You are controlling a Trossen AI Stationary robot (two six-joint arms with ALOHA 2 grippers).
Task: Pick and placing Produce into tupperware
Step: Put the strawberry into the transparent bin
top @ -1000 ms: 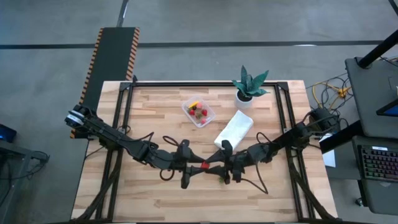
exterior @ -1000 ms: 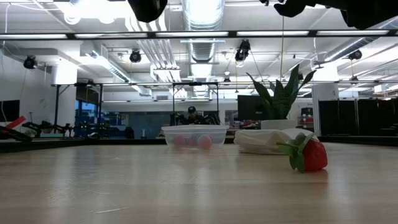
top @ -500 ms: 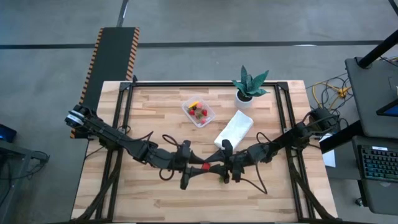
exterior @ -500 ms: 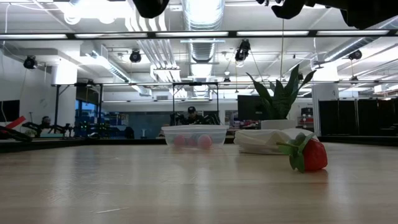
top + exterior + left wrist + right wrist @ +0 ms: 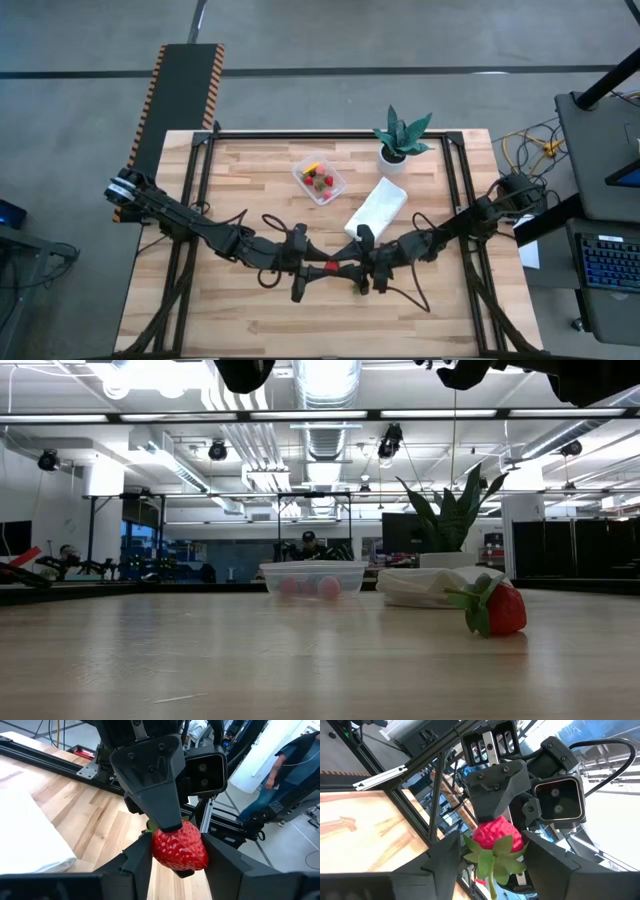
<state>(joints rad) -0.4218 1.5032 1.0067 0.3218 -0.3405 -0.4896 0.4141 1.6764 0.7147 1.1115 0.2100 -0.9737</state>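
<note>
Strawberry (image 5: 328,266), red with a green leafy top, hangs above the near-middle of the wooden table (image 5: 250,180), caught between two dark grippers that meet tip to tip. The left gripper (image 5: 318,268) reaches in from the left and has its fingers closed on the berry's sides. The right gripper (image 5: 341,268) comes from the opposite side and meets the same fruit at its leafy end; whether it has a hold on the fruit cannot be told.

A second strawberry (image 5: 497,609) lies on its side on the bare wood, leaves pointing left in the low view, apart from the other items.

Farther back, right of centre, a folded white cloth (image 5: 377,209) lies at an angle. Just beyond it and to the left sits the clear tupperware (image 5: 338,186), holding a few small red pieces and one yellow-orange piece of produce (image 5: 320,180). A green potted plant (image 5: 400,137) in a white pot stands near the far edge, just past the cloth.

Beyond the table, the left wrist view catches a person (image 5: 295,760) in a blue top on the workshop floor.
</note>
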